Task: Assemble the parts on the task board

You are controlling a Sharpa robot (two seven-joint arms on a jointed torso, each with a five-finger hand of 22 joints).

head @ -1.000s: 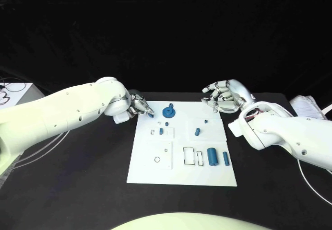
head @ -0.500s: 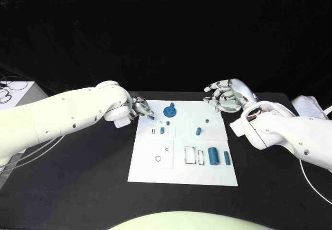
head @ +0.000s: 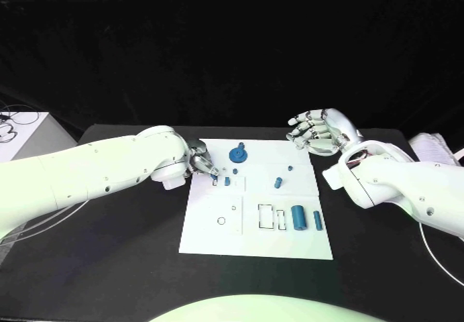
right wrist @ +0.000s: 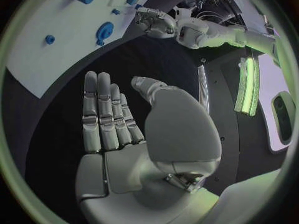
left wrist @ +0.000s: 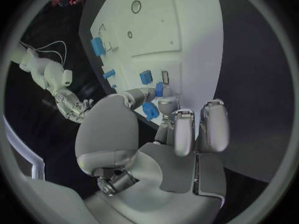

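The left hand (head: 200, 163) reaches over the far-left edge of the white task board (head: 253, 241), its fingertips (left wrist: 159, 90) pinching a small blue part (left wrist: 150, 110) just above the board's upper left area; in the left wrist view that piece sits between the thumb and a finger, close to a square blue block (left wrist: 146, 77) standing on the plate. The right hand (head: 319, 132) hovers off the board's far right corner over the black table (head: 116, 268), holding nothing, its fingers (right wrist: 99, 109) stretched out side by side and the palm empty. On the board, a round blue disc with a knob (head: 237, 156) lies near the far edge, two short blue pegs (head: 227, 180) and (head: 277, 182) stand in the middle band, and a thick blue cylinder (head: 298, 218) with a thinner blue rod (head: 316, 220) beside it lies near the right edge, next to outlined rectangular slots (head: 265, 215). A small ring outline (head: 221, 221) marks the left panel.
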